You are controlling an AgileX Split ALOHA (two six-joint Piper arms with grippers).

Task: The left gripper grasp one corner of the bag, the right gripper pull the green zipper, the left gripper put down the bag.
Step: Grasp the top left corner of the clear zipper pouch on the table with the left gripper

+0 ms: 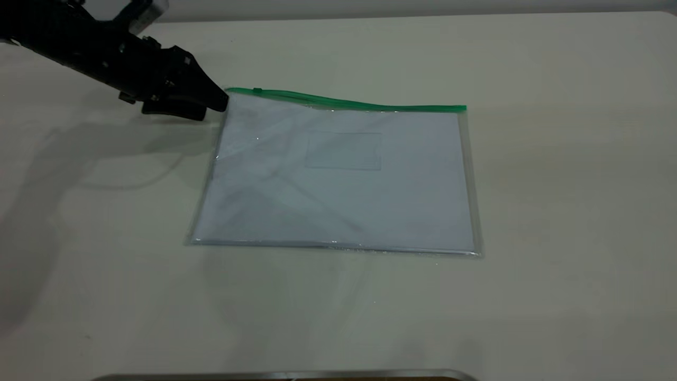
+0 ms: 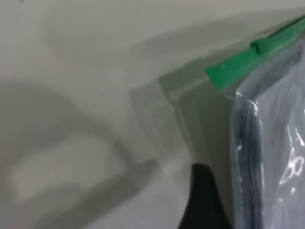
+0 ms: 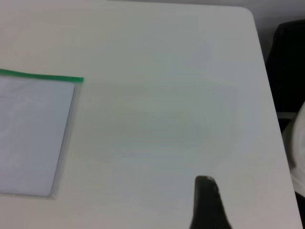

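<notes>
Clear bag (image 1: 338, 180) corner (image 1: 228, 94) meets left tool (image 1: 219, 103), grip unclear; thin plastic could slip free.

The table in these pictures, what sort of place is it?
Probably a robot test bench: a plain pale table, a black end effector at a clear document bag, nothing domestic around.

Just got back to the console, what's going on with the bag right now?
The left gripper is at the bag's far-left corner, where the green zipper ends, its tips touching the edge; a firm grasp isn't confirmed. The bag lies flat on the table. The right gripper hangs over bare table, off to the bag's right.
</notes>
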